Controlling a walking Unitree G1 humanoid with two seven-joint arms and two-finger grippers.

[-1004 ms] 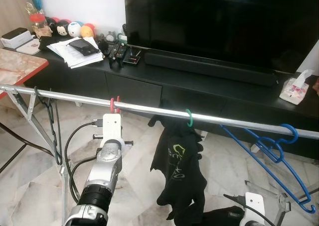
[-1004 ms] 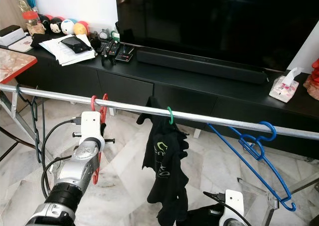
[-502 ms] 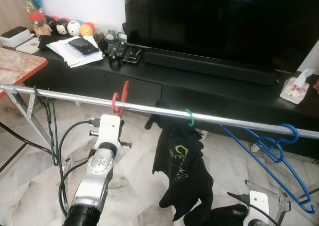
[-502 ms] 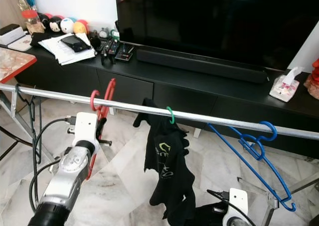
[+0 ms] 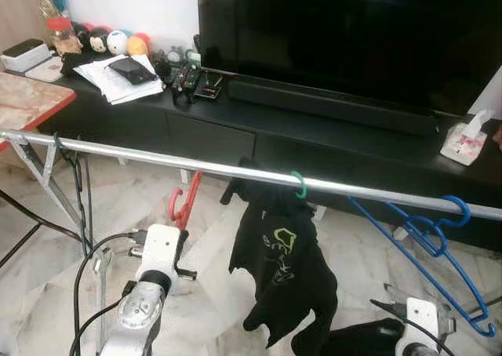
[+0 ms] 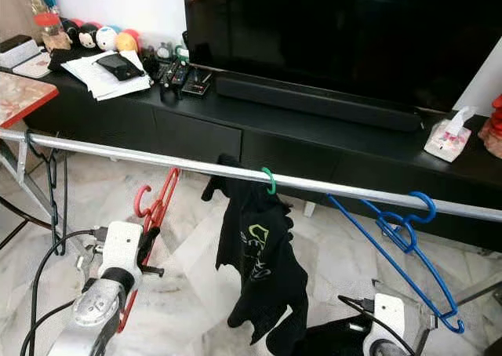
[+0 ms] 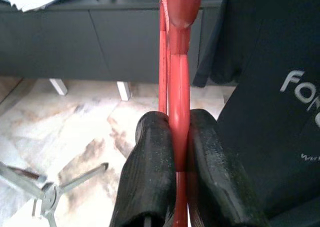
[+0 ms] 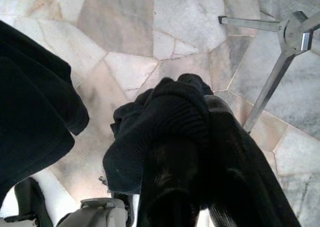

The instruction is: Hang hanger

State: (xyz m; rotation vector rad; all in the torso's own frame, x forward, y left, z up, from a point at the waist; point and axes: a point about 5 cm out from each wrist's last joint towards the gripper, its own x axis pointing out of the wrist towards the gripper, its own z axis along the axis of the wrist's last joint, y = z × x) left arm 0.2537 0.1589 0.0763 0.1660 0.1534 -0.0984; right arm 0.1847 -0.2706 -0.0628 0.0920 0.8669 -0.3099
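Note:
A red hanger hangs in the air below the silver rail, its hook free of the rail. My left gripper is shut on its lower stem, close to the floor side of the rail. A black T-shirt hangs from a green hanger on the rail, just right of the red one. Low at the right, my right gripper is shut on a bunched black garment above the floor.
A blue hanger hangs at the rail's right end and a black hanger near its left end. Behind the rail stands a black TV console with papers, remotes and a tissue box. The rack's legs stand on marble floor.
The left arm has drawn back from the rail with the red hanger; its hook was at the rail and now sits below it. The right arm has barely moved.

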